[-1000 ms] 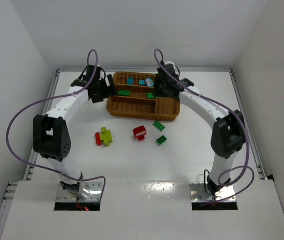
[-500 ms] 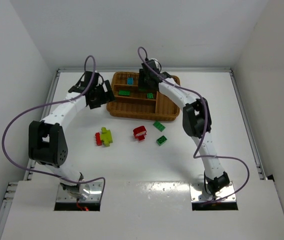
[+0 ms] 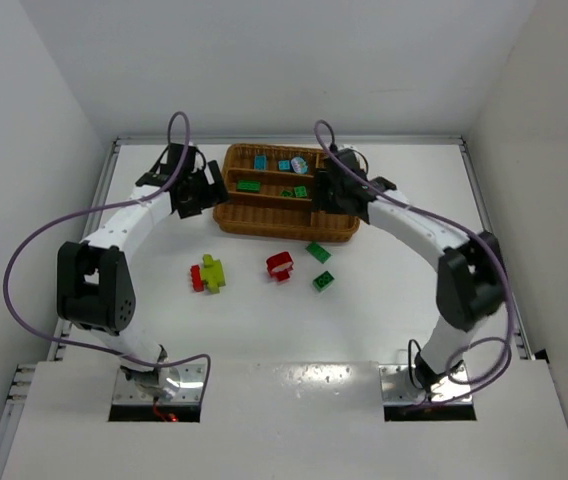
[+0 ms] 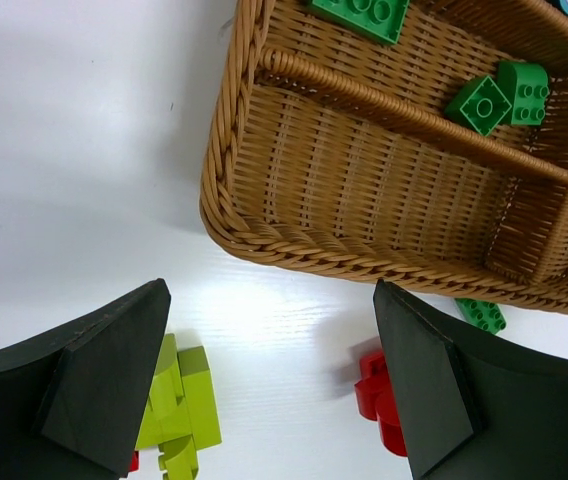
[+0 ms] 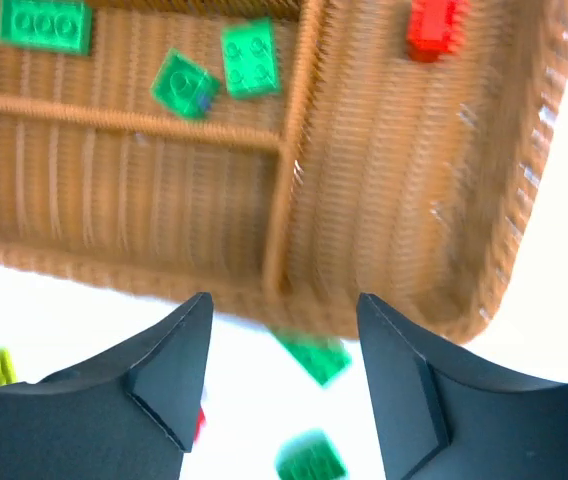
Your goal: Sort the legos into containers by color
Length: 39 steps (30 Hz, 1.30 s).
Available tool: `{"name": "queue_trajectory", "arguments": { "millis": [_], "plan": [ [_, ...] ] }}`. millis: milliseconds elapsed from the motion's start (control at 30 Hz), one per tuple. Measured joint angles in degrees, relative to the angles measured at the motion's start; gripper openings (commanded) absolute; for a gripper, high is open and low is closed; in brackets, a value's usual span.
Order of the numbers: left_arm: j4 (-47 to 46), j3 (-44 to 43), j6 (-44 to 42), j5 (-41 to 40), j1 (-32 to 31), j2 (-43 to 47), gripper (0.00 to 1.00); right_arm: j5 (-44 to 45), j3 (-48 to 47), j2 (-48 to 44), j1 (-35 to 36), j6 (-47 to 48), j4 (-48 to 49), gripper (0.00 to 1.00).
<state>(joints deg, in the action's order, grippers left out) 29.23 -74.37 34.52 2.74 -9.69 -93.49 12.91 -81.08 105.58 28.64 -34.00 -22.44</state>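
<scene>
Brown woven wicker tray (image 3: 282, 233) at 12 o'clock of white bench (image 3: 164, 330). Left claw (image 4: 269, 290) spread, empty, above bench off tray's 8 o'clock corner. Right claw (image 5: 284, 300) spread, empty, over tray's 4 o'clock rim.

In tray:
- light blue studded bricks (image 3: 261, 161), far slot
- green studded bricks (image 5: 44, 25), middle slot
- small red brick (image 5: 434, 25), crosswise slot at 3 o'clock

Loose on bench at tray's 6 o'clock:
- lime-yellow brick (image 3: 212, 272)
- loose red brick (image 3: 280, 266)
- two loose green bricks (image 3: 318, 251)

2 white arms (image 3: 124, 222) — black joints, black jaws — purple cables (image 3: 44, 235).
</scene>
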Motion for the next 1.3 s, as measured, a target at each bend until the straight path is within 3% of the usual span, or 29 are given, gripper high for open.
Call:
{"name": "queue_trajectory", "arguments": {
  "millis": [167, 333, 567, 800, 867, 933, 1100, 1200, 1300],
  "plan": [
    [-0.2, 0.9, 0.0, 0.9, 0.0, 0.0, 0.89, -2.1, 15.0, -13.9, 1.0, 1.9, 1.8, 0.75],
    [-0.5, 1.5, 0.0, 1.1, 0.0, 0.2, 0.88, -7.4, 23.3, -11.3, 3.3, 5.9, 1.7, 0.75],
    [-0.6, 1.6, 0.3, 1.0, 0.0, 1.2, 0.88, -9.0, 23.8, -6.4, 4.2, 11.2, 4.2, 0.72],
    [-0.7, 1.6, 0.5, 0.9, 0.0, 1.4, 0.88, -8.7, 17.6, 2.9, 4.0, 14.3, 7.6, 0.72],
    [-0.7, 1.6, 0.6, 0.8, 0.0, 1.4, 0.88, -8.1, 17.5, 3.7, 4.0, 14.6, 7.9, 0.68],
    [-0.7, 1.6, 0.7, 0.7, 0.0, 1.4, 0.88, -8.2, 17.4, 3.9, 4.0, 14.7, 8.6, 0.58],
    [-0.7, 1.6, 0.7, 0.5, 0.0, 1.4, 0.88, -8.5, 17.5, 4.2, 4.1, 15.2, 10.4, 0.25],
    [-0.7, 1.6, 0.7, 0.4, 0.0, 1.4, 0.88, -8.8, 18.7, 3.4, 5.0, 15.1, 11.4, 0.17],
    [-0.7, 1.6, 0.6, 0.5, 0.0, 1.4, 0.88, -8.6, 20.6, 1.2, 6.2, 15.2, 10.7, 0.17]
  ]
}}
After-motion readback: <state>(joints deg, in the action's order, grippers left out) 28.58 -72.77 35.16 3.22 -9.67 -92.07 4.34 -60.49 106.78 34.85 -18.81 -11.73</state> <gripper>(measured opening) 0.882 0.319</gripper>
